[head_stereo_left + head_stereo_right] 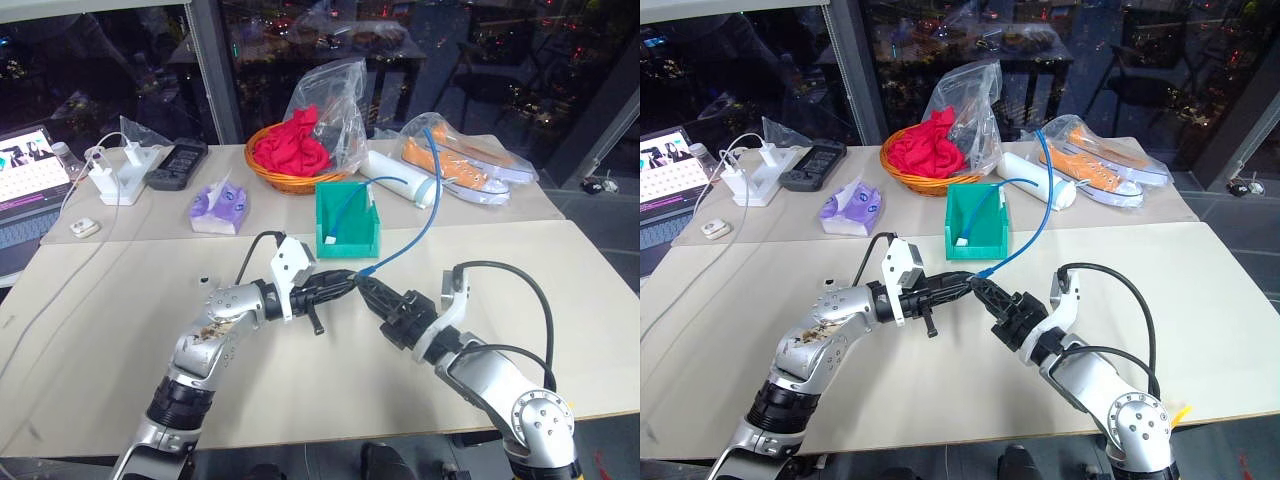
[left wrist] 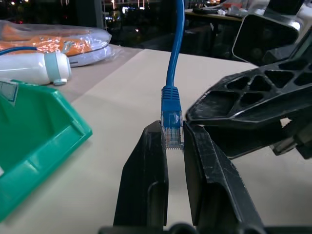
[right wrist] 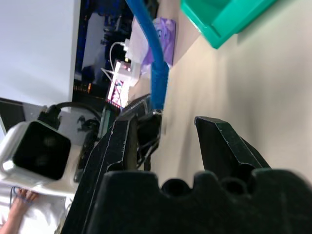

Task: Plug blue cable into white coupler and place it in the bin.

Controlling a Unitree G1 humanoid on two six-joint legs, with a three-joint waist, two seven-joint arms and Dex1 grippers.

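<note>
Left wrist view: the left gripper (image 2: pixel 174 146) is pinching the clear plug end of the blue cable (image 2: pixel 171 102) between closed fingers.

Just in front of the bin (image 1: pixel 348 222), both grippers are meeting above the table (image 1: pixel 560 300). The right gripper (image 1: pixel 372 288) is standing half open beside the plug, its fingers gripping nothing I can make out. The cable is arcing up from the plug, away past the bin toward the bagged shoes (image 1: pixel 470 165); another blue end is lying inside the bin. Whether the white coupler is in there too, I cannot tell. The risk, as I judge it: the plug is sitting shallow at the fingertips, so a nudge from the right gripper could be twisting it askew or popping it free, and the cable's tension could be tugging the bin.
</note>
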